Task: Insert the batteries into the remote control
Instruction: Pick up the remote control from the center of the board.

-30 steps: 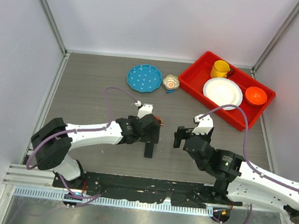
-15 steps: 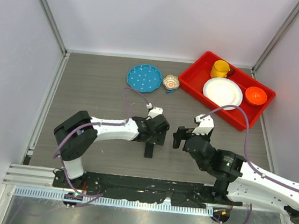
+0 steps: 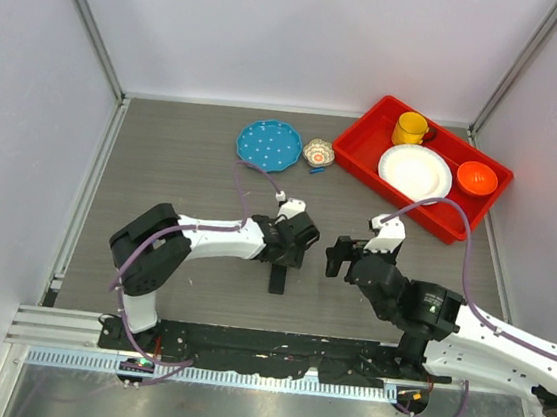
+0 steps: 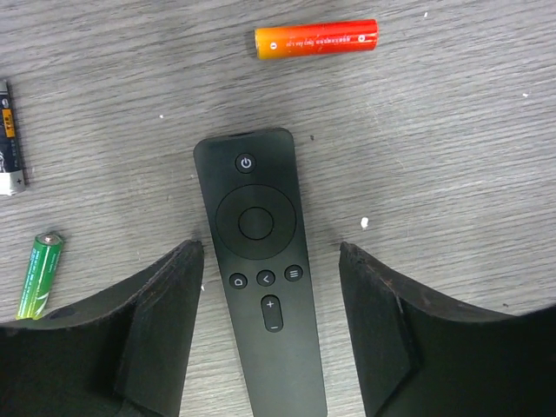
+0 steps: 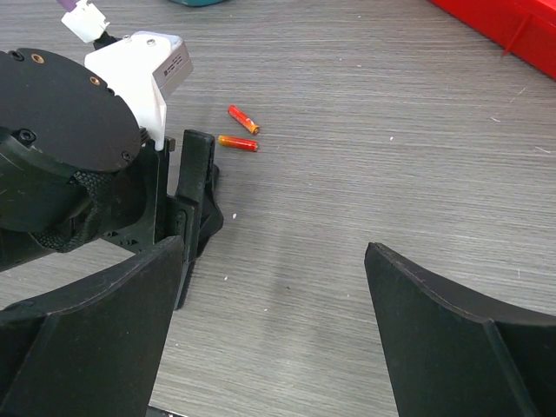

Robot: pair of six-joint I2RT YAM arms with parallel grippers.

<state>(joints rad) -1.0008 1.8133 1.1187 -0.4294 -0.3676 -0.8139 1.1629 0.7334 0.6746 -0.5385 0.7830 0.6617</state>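
On the remote control (image 4: 261, 287): power symbol at the far end, ring pad next, then home, back-arrow and menu icons, then a plus key. Lies flat on the grey wood-grain table (image 4: 452, 174), buttons up, long axis near-to-far, mid-table between the two arms. Near end cut off by the frame edge in the left wrist view.

Wide spread on the left hand (image 4: 270, 252): one finger to each side of the remote, a strip of table visible between each finger and the remote's edge. Holding nothing.

Batteries left of the remote:
- green cell (image 4: 39, 274), tilted, just beside the left finger
- dark cell (image 4: 9, 135), farther off at the frame edge, with an orange mark and small print, too small to read

Orange-red stick (image 4: 316, 39) beyond the remote's far end, lying crosswise. Line of fine print along its body, not legible. Second stick (image 5: 243, 119) near it in the right wrist view.

Right hand (image 5: 274, 252) off to the right of the remote, apart from it. Fingers wide, only bare table between them.

Far side:
- blue dotted plate (image 3: 269, 145)
- small patterned bowl (image 3: 318, 153) just beside the plate
- red tray (image 3: 358, 145) at far right, carrying yellow mug (image 3: 409, 129), white plate (image 3: 414, 173) and orange bowl (image 3: 476, 178)

From above, far half of the remote and both batteries hidden under the left wrist.
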